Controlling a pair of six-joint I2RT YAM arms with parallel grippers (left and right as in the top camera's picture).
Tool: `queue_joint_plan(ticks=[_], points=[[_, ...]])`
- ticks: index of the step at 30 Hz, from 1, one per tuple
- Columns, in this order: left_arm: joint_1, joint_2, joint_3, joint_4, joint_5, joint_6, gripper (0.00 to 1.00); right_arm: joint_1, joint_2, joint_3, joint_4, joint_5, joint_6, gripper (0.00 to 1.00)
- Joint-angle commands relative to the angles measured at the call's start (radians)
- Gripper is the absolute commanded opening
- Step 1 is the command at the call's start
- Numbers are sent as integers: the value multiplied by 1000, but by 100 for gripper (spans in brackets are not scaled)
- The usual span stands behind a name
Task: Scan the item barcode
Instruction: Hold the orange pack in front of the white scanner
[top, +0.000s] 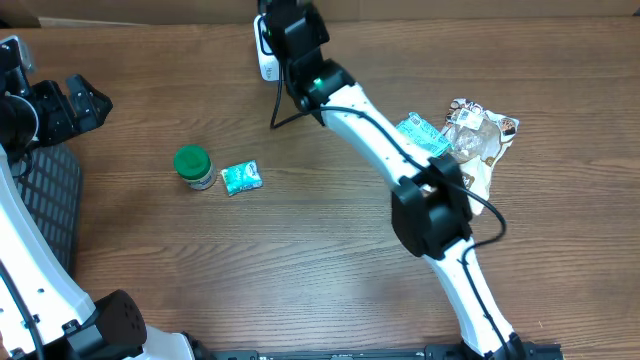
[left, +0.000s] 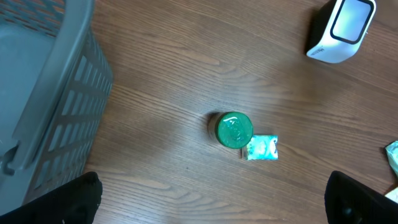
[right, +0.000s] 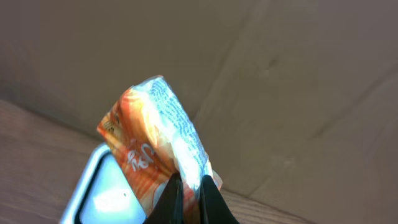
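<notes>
The right gripper is clenched on the lower edge of an orange packet, which stands up toward 12 o'clock from its fingers. The packet's print is blurred and no barcode can be made out. Just below it, toward 8 o'clock, a corner of the white scanner shows, cut off by the frame. From overhead the arm covers the packet entirely, and only a sliver of the scanner shows at the table's 12 o'clock edge. The left gripper hangs released and empty, with only its dark fingertips in view. Below it sit a green-lidded jar and, touching the jar at 4 o'clock, a teal packet. A grey basket is cut off at 9 o'clock.
</notes>
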Motion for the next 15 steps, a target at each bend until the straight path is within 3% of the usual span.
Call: queue_joint_plan(ticks=[1, 15], points=[[1, 9, 2, 2, -2, 15, 100, 1, 42, -1, 71, -7, -77, 4], [1, 9, 2, 2, -2, 15, 100, 3, 93, -1, 139, -44, -71, 4]])
